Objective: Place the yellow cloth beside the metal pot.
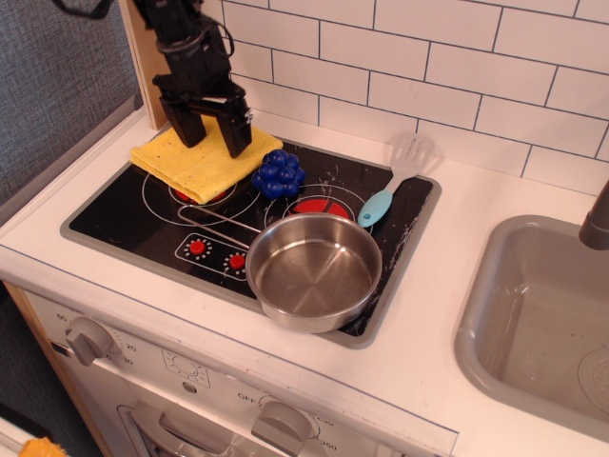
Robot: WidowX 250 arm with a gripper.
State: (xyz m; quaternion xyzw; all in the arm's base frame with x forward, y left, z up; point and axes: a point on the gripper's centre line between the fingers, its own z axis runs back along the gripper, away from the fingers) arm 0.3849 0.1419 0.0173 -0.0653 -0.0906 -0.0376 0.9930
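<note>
Pincer (211, 133): spread wide, empty, tips at cloth (205, 160).
Pot (312, 270): below-right, well apart.
Risk: tips may pinch only the top fold; berries (278, 174) just right could get knocked.

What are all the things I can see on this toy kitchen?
yellow cloth: 1, mustard yellow, back left of the stove top, under the gripper
metal pot: 1, shiny silver, front of the stove top, wire handle pointing left
toy grapes: 1 bunch, blue, just right of the cloth
spatula: 1, light blue handle with grey head, back right of the stove top
stove top: 1, black with red burners
sink: 1, grey, far right
knobs: 2, grey, front panel
gripper: 1, black, open, fingers down on the cloth
</note>
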